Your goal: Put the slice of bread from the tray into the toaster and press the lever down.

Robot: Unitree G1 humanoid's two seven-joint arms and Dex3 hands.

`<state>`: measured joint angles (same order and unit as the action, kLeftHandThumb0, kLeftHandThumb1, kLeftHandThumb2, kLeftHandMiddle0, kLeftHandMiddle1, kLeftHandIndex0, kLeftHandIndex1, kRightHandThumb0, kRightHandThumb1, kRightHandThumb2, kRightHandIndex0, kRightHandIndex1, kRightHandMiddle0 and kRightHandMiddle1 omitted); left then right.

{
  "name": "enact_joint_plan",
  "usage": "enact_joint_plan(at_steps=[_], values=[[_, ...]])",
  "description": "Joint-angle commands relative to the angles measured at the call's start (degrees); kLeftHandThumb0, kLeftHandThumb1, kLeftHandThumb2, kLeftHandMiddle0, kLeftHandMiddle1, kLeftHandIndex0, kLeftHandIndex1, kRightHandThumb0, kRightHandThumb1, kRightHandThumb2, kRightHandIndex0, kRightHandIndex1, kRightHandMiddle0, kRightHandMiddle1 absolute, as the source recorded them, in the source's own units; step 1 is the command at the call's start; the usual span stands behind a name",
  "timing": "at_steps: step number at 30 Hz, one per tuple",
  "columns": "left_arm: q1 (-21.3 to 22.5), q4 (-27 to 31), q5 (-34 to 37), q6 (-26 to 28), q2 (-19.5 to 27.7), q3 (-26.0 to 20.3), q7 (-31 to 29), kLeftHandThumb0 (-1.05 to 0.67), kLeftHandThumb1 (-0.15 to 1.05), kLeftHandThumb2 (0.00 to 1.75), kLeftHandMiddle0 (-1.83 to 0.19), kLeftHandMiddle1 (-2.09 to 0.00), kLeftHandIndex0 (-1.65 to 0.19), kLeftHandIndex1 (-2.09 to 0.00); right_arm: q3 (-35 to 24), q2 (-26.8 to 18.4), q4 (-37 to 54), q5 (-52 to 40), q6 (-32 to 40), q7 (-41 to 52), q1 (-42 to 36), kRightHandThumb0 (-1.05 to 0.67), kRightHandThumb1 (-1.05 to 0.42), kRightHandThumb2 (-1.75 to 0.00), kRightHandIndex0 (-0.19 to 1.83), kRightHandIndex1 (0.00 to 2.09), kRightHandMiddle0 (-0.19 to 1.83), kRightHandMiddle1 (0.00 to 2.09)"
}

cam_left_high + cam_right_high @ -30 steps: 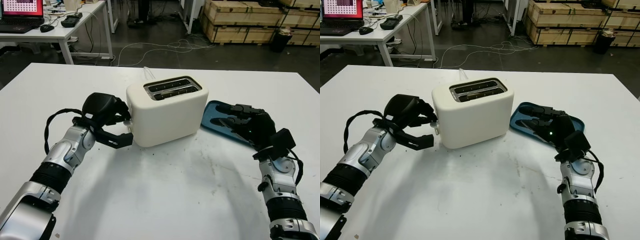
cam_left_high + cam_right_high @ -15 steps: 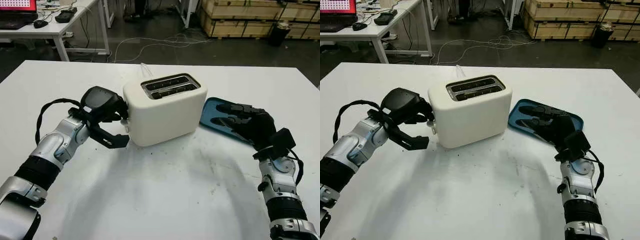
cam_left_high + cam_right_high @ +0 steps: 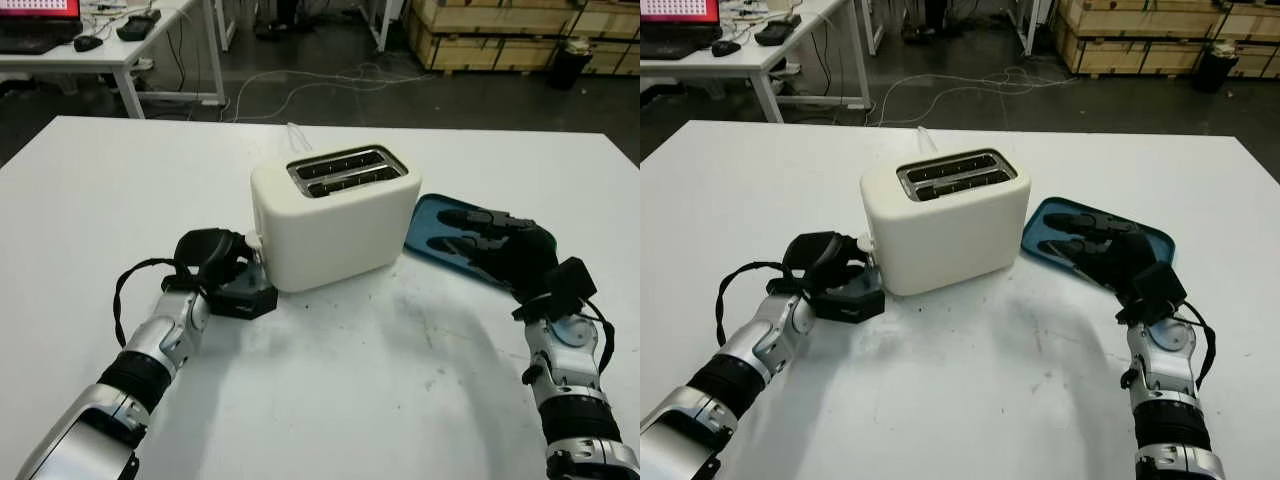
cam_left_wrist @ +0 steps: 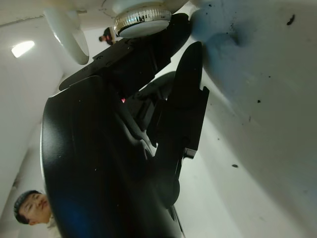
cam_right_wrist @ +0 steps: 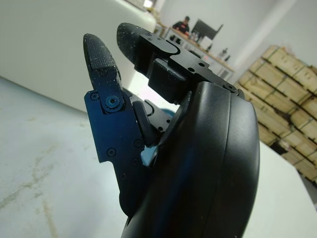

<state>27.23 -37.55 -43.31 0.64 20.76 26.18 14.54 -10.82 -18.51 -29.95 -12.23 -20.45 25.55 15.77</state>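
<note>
Cream two-slot plastic toaster (image 3: pixel 333 215) at frame centre on white table (image 3: pixel 320 400). Left hand (image 3: pixel 222 275) low against toaster's left end by chrome knob (image 4: pixel 142 20); grip state indeterminable. Right hand (image 3: pixel 505 250) released, over blue tray (image 3: pixel 430 225), right of toaster. Bread slice not discernible.

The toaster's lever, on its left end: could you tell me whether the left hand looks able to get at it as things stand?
Probably yes. The left hand sits low on the table right against the toaster at that end, by the lever, with nothing between them.
</note>
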Motion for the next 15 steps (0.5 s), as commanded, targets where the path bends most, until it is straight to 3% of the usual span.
enact_joint_plan(at_steps=[1, 10, 13, 15], values=[[-4.61, -1.69, 0.55, -5.15, -9.13, 8.28, -7.42, -0.21, 0.92, 0.21, -0.77, -0.85, -1.02, -0.01, 0.03, -0.38, -0.09, 0.39, 0.19, 0.08, 0.63, -0.56, -0.83, 0.0, 1.18, 0.0, 1.11, 0.0], [-4.6, 1.61, -0.5, -3.83, -6.78, 8.14, -6.93, -0.19, 0.92, 0.19, -0.78, -0.83, -1.04, -0.02, 0.0, -0.11, 0.62, 0.19, 0.79, -0.25, 0.31, -0.56, -0.83, 0.0, 1.19, 0.01, 1.12, 0.0], [-4.7, 3.3, -0.06, -3.57, -5.97, 7.76, -7.6, -0.2, 0.92, 0.24, -0.73, -0.71, -1.01, 0.0, 0.02, -0.04, 0.34, 0.11, 0.89, -0.16, 0.5, -0.56, -0.83, 0.0, 1.19, 0.01, 1.12, 0.0], [-4.67, 3.75, 0.17, -4.34, -5.25, 7.19, -6.47, -0.18, 0.92, 0.21, -0.81, -0.7, -1.04, -0.01, 0.07, -0.04, 0.44, 0.15, 0.89, -0.15, 0.48, -0.57, -0.83, 0.0, 1.2, 0.01, 1.12, 0.0]])
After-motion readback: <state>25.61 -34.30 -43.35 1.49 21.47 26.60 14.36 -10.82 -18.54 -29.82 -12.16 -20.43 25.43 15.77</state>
